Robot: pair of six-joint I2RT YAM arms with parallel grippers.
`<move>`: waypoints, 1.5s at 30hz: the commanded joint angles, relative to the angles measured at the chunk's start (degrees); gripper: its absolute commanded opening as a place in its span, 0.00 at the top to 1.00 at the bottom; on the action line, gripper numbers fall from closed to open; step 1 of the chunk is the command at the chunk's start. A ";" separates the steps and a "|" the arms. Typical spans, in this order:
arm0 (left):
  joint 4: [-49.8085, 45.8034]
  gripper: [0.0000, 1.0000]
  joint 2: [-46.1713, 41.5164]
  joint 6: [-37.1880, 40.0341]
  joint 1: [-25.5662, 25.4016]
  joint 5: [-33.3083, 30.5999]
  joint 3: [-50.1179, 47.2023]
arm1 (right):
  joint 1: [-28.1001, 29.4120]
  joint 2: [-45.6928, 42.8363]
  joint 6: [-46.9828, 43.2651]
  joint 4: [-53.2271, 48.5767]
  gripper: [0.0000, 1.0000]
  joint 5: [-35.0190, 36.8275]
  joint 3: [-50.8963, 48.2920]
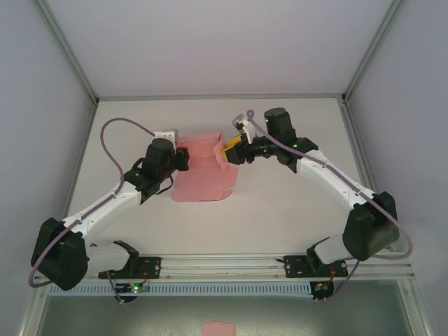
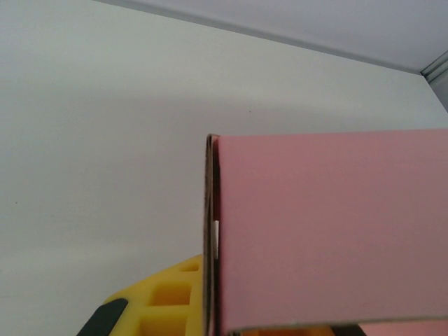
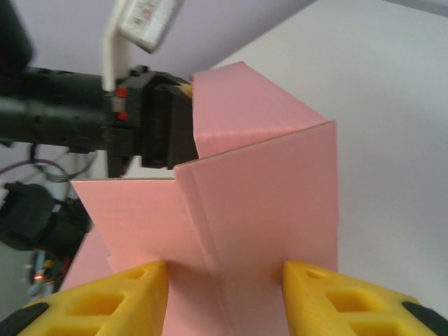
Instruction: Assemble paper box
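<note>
Top external, left tool (image 1: 183, 159) clamped on paper box (image 1: 204, 178), right tool (image 1: 228, 149) astride corner, grip unclear, pink scrap (image 1: 218, 327) nr btm.

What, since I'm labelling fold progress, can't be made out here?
Top view: box creases too small; right gripper covers part of its right edge.
Left wrist: box panel and bottom edge hide how the left gripper grips.
Right wrist: bottom edge crops the fingers; whether they press the box is unclear.
</note>
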 commanded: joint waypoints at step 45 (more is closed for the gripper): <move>-2.15 1.00 3.67 -0.88 -0.20 -0.01 6.12 | 12.25 7.09 2.88 2.10 0.34 40.57 0.73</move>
